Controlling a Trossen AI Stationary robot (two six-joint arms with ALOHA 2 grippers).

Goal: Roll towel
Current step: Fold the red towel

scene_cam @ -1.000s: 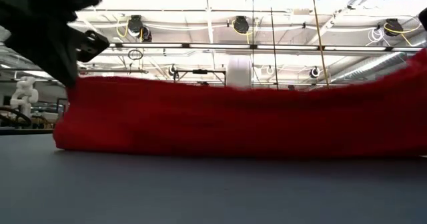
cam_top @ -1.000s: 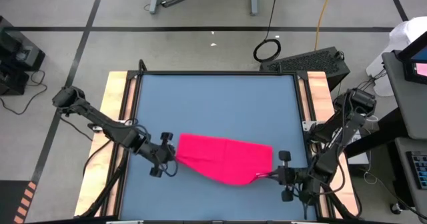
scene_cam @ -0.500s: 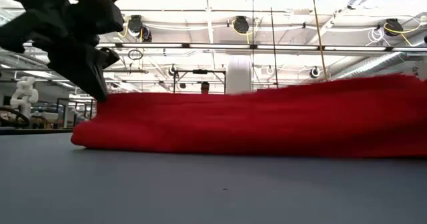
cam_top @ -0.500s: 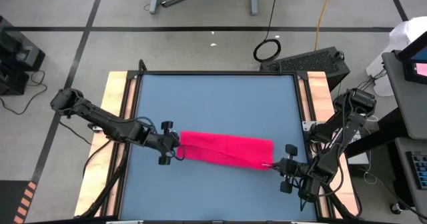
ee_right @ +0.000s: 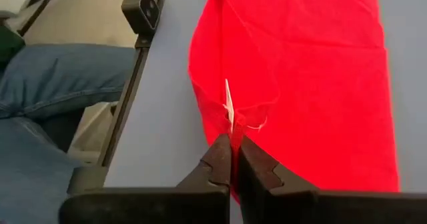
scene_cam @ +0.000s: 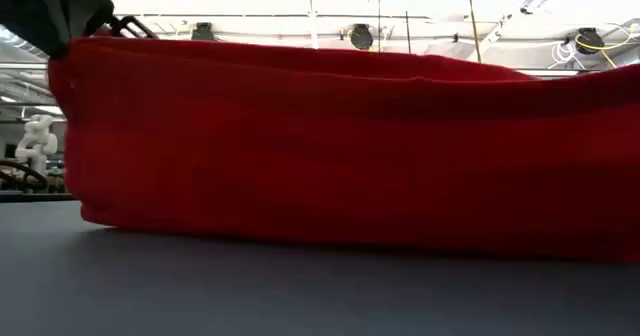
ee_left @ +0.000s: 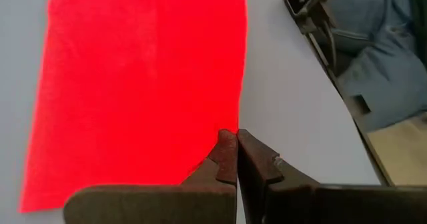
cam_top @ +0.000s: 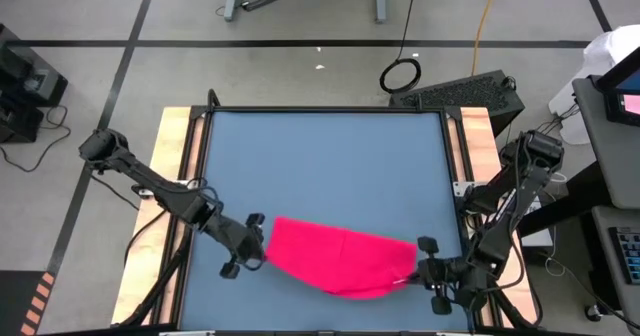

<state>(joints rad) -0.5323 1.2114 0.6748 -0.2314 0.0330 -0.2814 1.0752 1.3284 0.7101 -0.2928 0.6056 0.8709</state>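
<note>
Nearest the low camera, the towel [scene_cam: 340, 146] fills almost the whole width of that view, a red-pink wall of cloth held up along its upper edge, with its lower fold resting on the dark blue surface [scene_cam: 300, 296]. At the upper corner of the same view a dark part of an arm meets the cloth's raised end.

From above, the towel [cam_top: 335, 260] lies near the front edge of the surface [cam_top: 320, 166], spread between the two arms, its front edge bulging toward the front in a curve. The left gripper [cam_top: 250, 248] has its jaws clenched on the towel's left end; in the left wrist view the fingertips [ee_left: 227, 147] are pressed together right at the cloth's corner, with the towel [ee_left: 140, 84] stretching away flat. The right gripper [cam_top: 420, 269] grasps the right end; in the right wrist view its jaws pinch the cloth at the small white tag [ee_right: 228, 104], the towel [ee_right: 313, 77] puckered around the grip.

Farther back the rest of the blue surface lies bare, bordered by wooden side strips [cam_top: 178, 166]. Beyond the surface's edge the right wrist view shows a person's legs in blue jeans [ee_right: 60, 74]
</note>
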